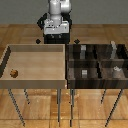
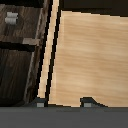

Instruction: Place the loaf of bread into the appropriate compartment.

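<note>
Orange-brown loaf of bread (image 1: 14,73) lies in a corner of the light-tan bin (image 1: 35,82), well apart from the jaws, ungrasped. Jaws' opening: cannot tell. Dark striped bin's grey-cube compartment (image 1: 85,72) awaits; pick, carry and drop all remain.

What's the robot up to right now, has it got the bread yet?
Gripper hangs above the light bin's far edge, jaws' state unclear. Loaf of bread lies untouched in that bin. Dark divided bin beside it. Nothing in the way.
</note>
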Tool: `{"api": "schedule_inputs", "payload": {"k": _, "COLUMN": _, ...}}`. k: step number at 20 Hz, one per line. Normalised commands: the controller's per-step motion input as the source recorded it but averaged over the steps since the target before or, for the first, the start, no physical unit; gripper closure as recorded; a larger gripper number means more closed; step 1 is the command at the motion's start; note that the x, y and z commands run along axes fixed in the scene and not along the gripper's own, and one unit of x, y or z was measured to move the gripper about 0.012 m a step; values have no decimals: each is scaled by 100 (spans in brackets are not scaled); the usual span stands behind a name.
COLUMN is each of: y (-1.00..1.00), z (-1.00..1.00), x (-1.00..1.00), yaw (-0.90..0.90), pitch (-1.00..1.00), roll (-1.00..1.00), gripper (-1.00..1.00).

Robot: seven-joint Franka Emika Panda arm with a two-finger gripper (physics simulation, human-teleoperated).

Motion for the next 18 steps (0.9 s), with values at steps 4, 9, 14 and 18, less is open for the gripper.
{"api": "schedule_inputs", "payload": {"k": 4, "y": -25, "z": 0, "x": 0, "yaw": 0, "pitch": 0, "roll": 0, "gripper": -100}}
{"api": "schedule_inputs", "payload": {"k": 9, "y": -60, "z": 0, "x": 0, "yaw": 0, "pitch": 0, "roll": 0, "gripper": -100}}
{"api": "schedule_inputs", "payload": {"k": 14, "y": -100, "z": 0, "x": 0, "yaw": 0, "pitch": 0, "roll": 0, "gripper": -100}}
{"api": "schedule_inputs", "payload": {"k": 18, "y": -100, "z": 0, "x": 0, "yaw": 0, "pitch": 0, "roll": 0, "gripper": -100}}
